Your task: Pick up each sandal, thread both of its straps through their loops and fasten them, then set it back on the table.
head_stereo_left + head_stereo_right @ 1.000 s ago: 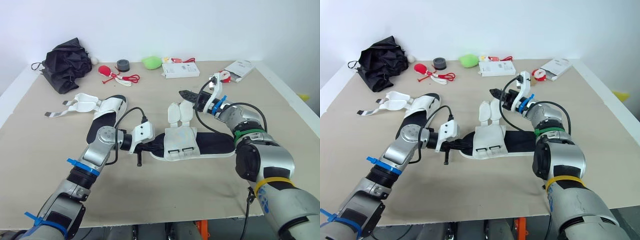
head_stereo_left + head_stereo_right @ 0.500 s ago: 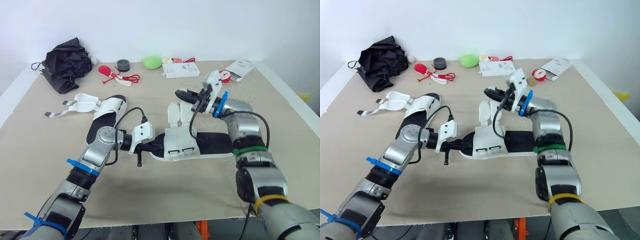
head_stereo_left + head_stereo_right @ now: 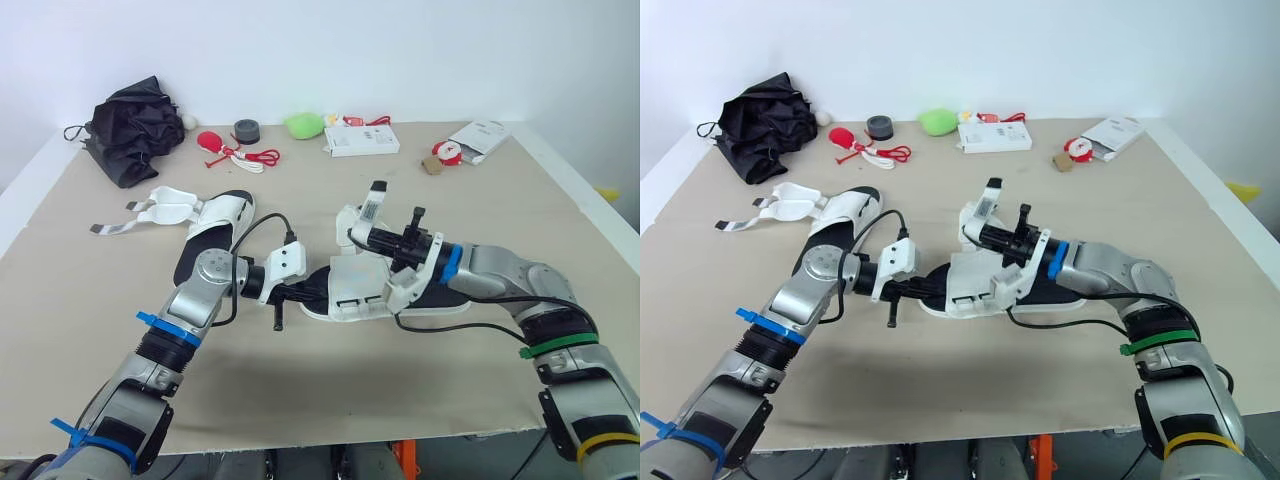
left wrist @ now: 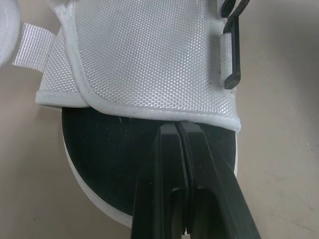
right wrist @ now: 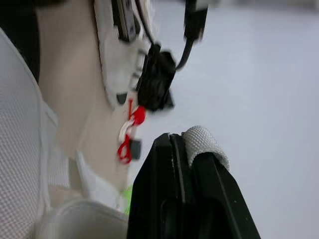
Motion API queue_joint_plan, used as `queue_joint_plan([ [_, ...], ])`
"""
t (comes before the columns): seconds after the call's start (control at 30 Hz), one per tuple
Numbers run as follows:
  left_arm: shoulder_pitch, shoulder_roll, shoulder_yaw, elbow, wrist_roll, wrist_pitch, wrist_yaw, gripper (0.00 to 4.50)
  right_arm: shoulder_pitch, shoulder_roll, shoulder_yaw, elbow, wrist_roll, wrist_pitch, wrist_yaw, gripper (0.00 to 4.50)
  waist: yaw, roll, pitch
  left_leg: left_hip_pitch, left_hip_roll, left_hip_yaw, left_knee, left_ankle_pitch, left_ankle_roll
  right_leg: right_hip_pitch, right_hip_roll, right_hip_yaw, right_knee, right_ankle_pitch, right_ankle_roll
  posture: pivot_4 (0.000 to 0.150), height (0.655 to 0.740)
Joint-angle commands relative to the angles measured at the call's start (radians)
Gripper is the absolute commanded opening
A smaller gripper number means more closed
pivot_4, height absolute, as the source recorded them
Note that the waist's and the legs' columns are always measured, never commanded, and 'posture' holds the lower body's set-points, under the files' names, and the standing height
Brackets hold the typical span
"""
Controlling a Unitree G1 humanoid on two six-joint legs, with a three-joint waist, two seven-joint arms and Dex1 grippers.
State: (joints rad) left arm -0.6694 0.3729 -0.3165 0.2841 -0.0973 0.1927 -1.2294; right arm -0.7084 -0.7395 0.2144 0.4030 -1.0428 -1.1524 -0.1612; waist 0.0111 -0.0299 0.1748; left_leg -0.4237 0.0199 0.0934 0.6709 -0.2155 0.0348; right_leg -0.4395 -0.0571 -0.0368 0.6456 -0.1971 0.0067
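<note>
— Eye view, centre: white mesh sandal with black sole [image 3: 365, 285]; left gripper [image 3: 303, 292] at its toe, right gripper [image 3: 368, 232] above.

— Left wrist: fingers [image 4: 167, 169] pressed together on its sole. Right wrist: fingers [image 5: 159, 199] pinch a white woven strap [image 5: 202, 142]; a tug may slip it.

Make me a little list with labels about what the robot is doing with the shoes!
Middle sandal: lying on the table, between the two arms
Left fingers: shut, tips on its black insole at the edge of the white upper
Right fingers: shut on a white strap, which stands up above the sandal
Other sandal: on the table to the robot's left, straps lying open
Far side of table: black bundle, white box
</note>
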Motion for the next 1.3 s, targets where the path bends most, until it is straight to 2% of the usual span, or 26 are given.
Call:
queue_joint_plan([
  [0.03, 0.009, -0.004, -0.049, 0.043, 0.035, 0.002, -0.004, 0.0, 0.018, -0.04, 0.019, -0.07, -0.102, -0.024, -0.185, 0.01, -0.001, -0.001, 0.0, 0.0, 0.0, 0.0, 0.0, 0.0, 0.0, 0.0, 0.0, 0.0, 0.0, 0.0, 0.0, 0.15, 0.74],
  [0.17, 0.0, -0.007, -0.048, 0.062, 0.036, -0.01, -0.01, 0.0, 0.039, -0.086, 0.039, -0.138, -0.16, -0.016, -0.296, 0.01, -0.001, -0.001, 0.0, 0.0, -0.001, 0.0, 0.0, 0.0, 0.0, 0.0, 0.0, 0.001, 0.0, 0.0, 0.0, 0.15, 0.74],
  [0.3, -0.014, -0.008, -0.048, 0.086, 0.038, -0.023, -0.016, 0.0, 0.036, -0.119, 0.051, -0.148, -0.144, -0.021, -0.307, 0.01, -0.003, -0.001, 0.0, 0.0, -0.001, 0.0, 0.0, 0.0, 0.0, 0.0, 0.0, 0.0, 0.0, 0.0, 0.001, 0.15, 0.74],
  [0.37, -0.027, -0.011, -0.05, 0.102, 0.038, -0.029, -0.017, 0.0, 0.035, -0.132, 0.056, -0.139, -0.117, -0.033, -0.3, 0.7, -0.004, -0.001, 0.0, 0.0, 0.0, 0.0, 0.0, 0.0, 0.0, 0.0, 0.001, 0.001, 0.0, 0.0, 0.001, 0.15, 0.74],
  [0.4, -0.033, -0.013, -0.051, 0.109, 0.037, -0.033, -0.017, 0.0, 0.034, -0.135, 0.061, -0.124, -0.089, -0.04, -0.275, 0.87, -0.004, -0.001, 0.0, 0.0, 0.0, 0.0, 0.0, 0.0, 0.0, 0.0, 0.001, 0.001, 0.0, 0.0, 0.001, 0.15, 0.74],
  [0.43, -0.038, -0.014, -0.051, 0.116, 0.037, -0.037, -0.017, 0.0, 0.034, -0.136, 0.064, -0.117, -0.074, -0.044, -0.263, 1.41, -0.004, -0.001, 0.0, 0.001, 0.0, -0.001, 0.0, 0.0, 0.0, 0.001, 0.001, 0.0, 0.0, 0.0, 0.001, 0.15, 0.74],
  [0.47, -0.041, -0.016, -0.051, 0.122, 0.037, -0.04, -0.018, 0.0, 0.033, -0.137, 0.068, -0.111, -0.06, -0.046, -0.25, 1.62, -0.004, -0.001, 0.0, 0.001, 0.0, -0.001, 0.0, 0.0, 0.0, 0.001, 0.001, 0.0, 0.0, 0.0, 0.001, 0.15, 0.74],
  [0.67, -0.046, -0.024, -0.054, 0.131, 0.037, -0.047, -0.021, 0.0, 0.031, -0.137, 0.062, -0.136, -0.066, -0.047, -0.259, 4.24, -0.004, -0.001, 0.0, 0.002, 0.0, -0.001, 0.001, 0.001, 0.002, 0.002, 0.001, 0.0, 0.0, 0.001, 0.002, 0.15, 0.74],
  [0.7, -0.046, -0.024, -0.054, 0.131, 0.037, -0.047, -0.021, 0.0, 0.034, -0.139, 0.057, -0.152, -0.078, -0.05, -0.277, 4.45, -0.004, -0.001, 0.0, 0.002, 0.0, -0.001, 0.001, 0.001, 0.002, 0.002, 0.001, 0.001, 0.0, 0.001, 0.002, 0.15, 0.74],
  [0.87, -0.053, -0.028, -0.051, 0.147, 0.038, -0.052, -0.02, 0.0, 0.06, -0.143, 0.002, -0.243, -0.126, 0.002, -0.391, 4.45, -0.002, -0.001, 0.0, 0.001, 0.0, -0.001, 0.001, 0.001, 0.002, 0.002, 0.001, 0.0, 0.0, 0.001, 0.002, 0.15, 0.74],
  [1.0, -0.056, -0.033, -0.051, 0.154, 0.038, -0.055, -0.021, 0.0, 0.048, -0.172, 0.022, -0.211, -0.12, 0.016, -0.377, 4.45, -0.002, -0.001, 0.0, 0.002, -0.001, -0.001, 0.001, 0.002, 0.002, 0.003, 0.0, 0.0, 0.0, 0.001, 0.003, 0.15, 0.74],
  [1.17, -0.064, -0.041, -0.053, 0.168, 0.039, -0.059, -0.025, 0.0, 0.059, -0.235, 0.039, -0.167, 0.014, -0.019, -0.236, 4.45, -0.001, -0.001, 0.0, 0.002, -0.003, -0.002, 0.001, 0.002, 0.003, 0.003, 0.0, 0.001, 0.0, 0.001, 0.003, 0.15, 0.74],
  [1.3, -0.067, -0.044, -0.054, 0.171, 0.038, -0.061, -0.031, 0.0, 0.098, -0.297, 0.079, -0.165, 0.154, -0.052, -0.055, 4.45, -0.001, -0.001, 0.0, 0.002, -0.004, -0.002, 0.001, 0.002, 0.004, 0.004, 0.0, 0.001, 0.0, 0.002, 0.003, 0.15, 0.74],
])
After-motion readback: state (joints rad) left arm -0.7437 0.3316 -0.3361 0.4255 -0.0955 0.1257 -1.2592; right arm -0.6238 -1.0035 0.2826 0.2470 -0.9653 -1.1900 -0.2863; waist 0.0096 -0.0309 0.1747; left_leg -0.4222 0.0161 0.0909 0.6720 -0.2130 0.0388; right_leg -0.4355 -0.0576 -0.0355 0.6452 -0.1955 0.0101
